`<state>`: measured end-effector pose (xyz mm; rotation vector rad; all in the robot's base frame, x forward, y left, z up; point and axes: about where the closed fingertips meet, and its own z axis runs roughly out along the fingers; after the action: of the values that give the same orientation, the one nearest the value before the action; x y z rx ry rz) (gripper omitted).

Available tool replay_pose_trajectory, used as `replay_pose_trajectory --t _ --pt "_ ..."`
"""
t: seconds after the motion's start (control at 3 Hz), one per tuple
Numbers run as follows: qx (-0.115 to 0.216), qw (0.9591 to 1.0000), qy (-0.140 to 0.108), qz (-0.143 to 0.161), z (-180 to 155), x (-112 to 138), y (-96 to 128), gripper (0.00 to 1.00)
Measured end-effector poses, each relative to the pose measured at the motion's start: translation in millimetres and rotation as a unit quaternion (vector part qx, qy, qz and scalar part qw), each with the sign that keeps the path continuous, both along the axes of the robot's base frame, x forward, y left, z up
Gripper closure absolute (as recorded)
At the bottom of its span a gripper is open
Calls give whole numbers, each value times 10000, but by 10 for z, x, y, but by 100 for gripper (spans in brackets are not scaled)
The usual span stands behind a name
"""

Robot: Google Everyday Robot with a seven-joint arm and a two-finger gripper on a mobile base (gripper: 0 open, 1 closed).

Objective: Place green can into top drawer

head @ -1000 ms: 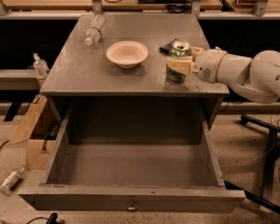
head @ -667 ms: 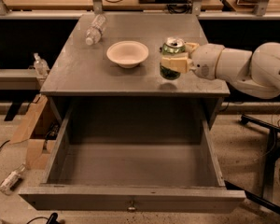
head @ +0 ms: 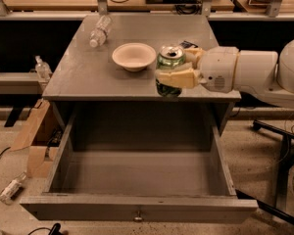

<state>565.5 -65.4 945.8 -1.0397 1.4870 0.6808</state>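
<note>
The green can (head: 169,62), with a silver pull-tab top, is held upright in my gripper (head: 175,75), whose pale fingers (head: 179,77) wrap around its middle. The can hangs above the front edge of the grey table top, just over the back of the top drawer (head: 137,173). The drawer is pulled fully out and its inside is bare. Its flat front panel carries a small round knob (head: 137,214). My white arm reaches in from the right.
A pale bowl (head: 134,56) sits on the table (head: 83,77) left of the can. A clear plastic bottle (head: 99,31) lies at the table's back left. A cardboard box (head: 32,141) and bottles are on the floor at left. A chair base (head: 279,136) stands at right.
My gripper has carried the can left and forward, from over the table's right side to above the front edge by the open drawer.
</note>
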Motion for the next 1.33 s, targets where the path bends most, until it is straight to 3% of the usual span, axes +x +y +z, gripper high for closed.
replay_pose_trajectory --t 0.67,1.0,1.33 --pt "-164 9975 615 300 -923 -975 123 100" --pt "-151 9972 627 371 -973 -925 179 100" --pt "-14 9958 646 641 -1300 -759 527 100"
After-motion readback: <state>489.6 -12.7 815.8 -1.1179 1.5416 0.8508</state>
